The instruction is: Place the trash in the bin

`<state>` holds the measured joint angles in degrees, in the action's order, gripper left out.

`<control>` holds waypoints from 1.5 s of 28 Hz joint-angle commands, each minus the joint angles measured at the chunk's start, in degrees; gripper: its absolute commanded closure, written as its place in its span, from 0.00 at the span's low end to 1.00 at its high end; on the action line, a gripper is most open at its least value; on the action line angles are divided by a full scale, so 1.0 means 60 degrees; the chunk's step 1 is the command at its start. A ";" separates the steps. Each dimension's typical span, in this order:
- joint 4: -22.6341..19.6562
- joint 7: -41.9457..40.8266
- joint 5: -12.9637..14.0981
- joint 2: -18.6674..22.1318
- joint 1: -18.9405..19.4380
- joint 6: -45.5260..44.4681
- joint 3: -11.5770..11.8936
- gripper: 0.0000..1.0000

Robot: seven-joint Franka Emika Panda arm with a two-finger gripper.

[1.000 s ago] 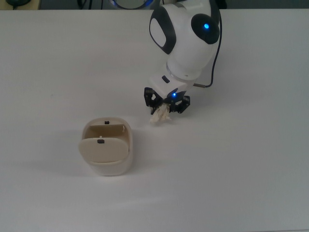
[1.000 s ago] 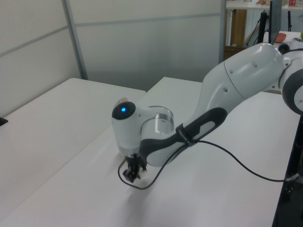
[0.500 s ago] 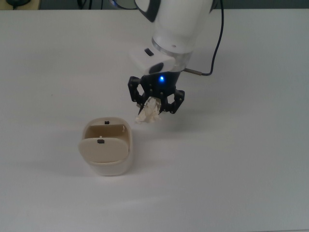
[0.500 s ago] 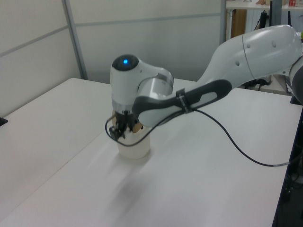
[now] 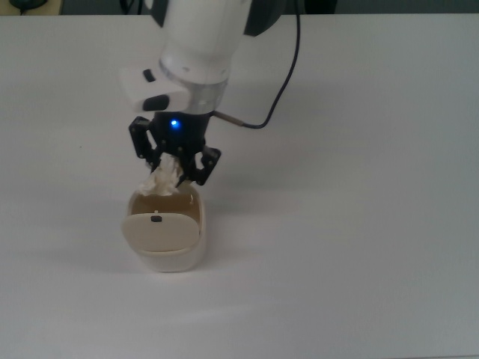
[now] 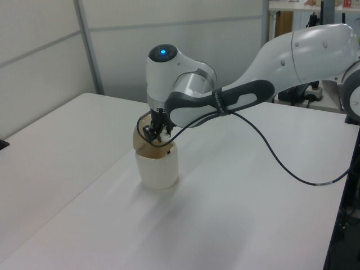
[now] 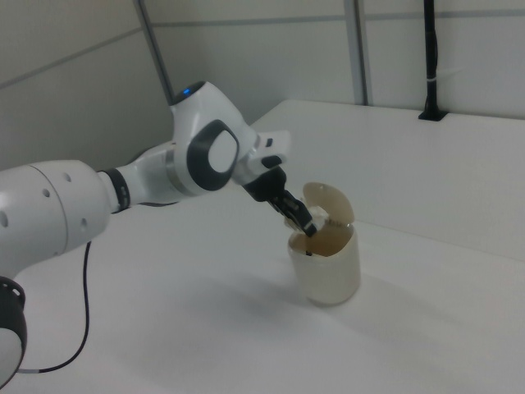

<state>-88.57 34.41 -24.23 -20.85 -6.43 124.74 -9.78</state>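
Since a moment ago I have carried the trash (image 5: 163,179) over the bin (image 5: 166,258); my gripper (image 5: 174,163) pinches it, and letting go comes next.

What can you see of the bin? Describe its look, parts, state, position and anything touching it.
The bin is a small cream-beige container, plastic by its look, with rounded corners. It stands upright on the white table. Its swing-flap lid is tilted, leaving the brownish inside open. The gripper holds the trash over that opening; whether either touches the rim cannot be told.
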 commanded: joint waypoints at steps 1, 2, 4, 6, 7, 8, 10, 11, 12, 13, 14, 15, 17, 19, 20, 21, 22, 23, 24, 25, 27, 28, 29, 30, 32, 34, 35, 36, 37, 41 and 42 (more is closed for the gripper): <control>0.0319 0.0139 -0.0048 -0.0392 -0.0159 0.0098 -0.0025 0.25; 0.0319 0.0140 -0.0062 -0.0393 -0.0159 0.0084 -0.0039 0.00; 0.0319 0.0169 -0.0063 -0.0393 -0.0159 0.0054 -0.0083 0.00; 0.0319 0.0169 -0.0063 -0.0378 -0.0159 0.0011 -0.0141 0.00; 0.0319 0.0169 -0.0063 -0.0364 -0.0159 -0.0004 -0.0142 0.00; 0.0319 0.0169 -0.0048 -0.0320 -0.0130 -0.0033 -0.0156 0.00; 0.0319 0.0169 -0.0033 -0.0305 -0.0115 -0.0048 -0.0171 0.00; 0.0319 0.0169 -0.0033 -0.0290 -0.0086 -0.0048 -0.0171 0.00; 0.0319 0.0169 -0.0033 -0.0290 -0.0071 -0.0063 -0.0171 0.00; 0.0319 0.0169 -0.0019 -0.0290 -0.0071 -0.0063 -0.0186 0.00; 0.0319 0.0169 -0.0019 -0.0290 -0.0057 -0.0063 -0.0186 0.00; 0.0319 0.0169 -0.0019 -0.0290 -0.0056 -0.0063 -0.0186 0.00; 0.0319 0.0169 -0.0019 -0.0290 -0.0071 -0.0063 -0.0186 0.00; 0.0319 0.0154 0.0025 -0.0232 -0.0071 -0.0092 -0.0186 0.00; 0.0319 0.0140 0.0069 -0.0159 -0.0071 -0.0165 -0.0186 0.00; 0.0319 0.0125 0.0098 -0.0086 -0.0071 -0.0281 -0.0186 0.00; 0.0319 0.0096 0.0113 0.0016 -0.0071 -0.0457 -0.0200 0.00; 0.0319 0.0067 0.0128 0.0104 -0.0071 -0.0676 -0.0229 0.00; 0.0304 -0.0108 0.0200 0.0279 -0.0071 -0.1244 -0.0389 0.00; 0.0304 -0.0283 0.0274 0.0368 -0.0086 -0.1554 -0.0507 0.00; 0.0304 -0.0795 0.0522 0.0558 -0.0144 -0.2155 -0.0727 0.00; 0.0304 -0.1088 0.0741 0.0661 -0.0159 -0.2462 -0.0800 0.00; 0.0304 -0.1381 0.1004 0.0778 -0.0174 -0.2726 -0.0815 0.00; 0.0304 -0.1964 0.1514 0.1055 -0.0174 -0.3178 -0.0816 0.00; 0.0304 -0.2465 0.1942 0.1349 -0.0203 -0.3620 -0.0816 0.00; 0.0290 -0.2920 0.2221 0.1627 -0.0247 -0.4133 -0.0801 0.00; 0.0261 -0.3342 0.2397 0.1890 -0.0290 -0.4614 -0.0786 0.00; 0.0260 -0.3593 0.2500 0.2023 -0.0320 -0.4865 -0.0757 0.00; 0.0246 -0.3813 0.2602 0.2155 -0.0364 -0.5085 -0.0743 0.00; 0.0187 -0.5114 0.3376 0.2842 -0.0598 -0.6036 -0.0277 0.00; 0.0173 -0.5351 0.3554 0.2960 -0.0598 -0.6170 -0.0071 0.00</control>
<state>-85.91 11.26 -8.59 -7.86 -8.60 92.51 -14.04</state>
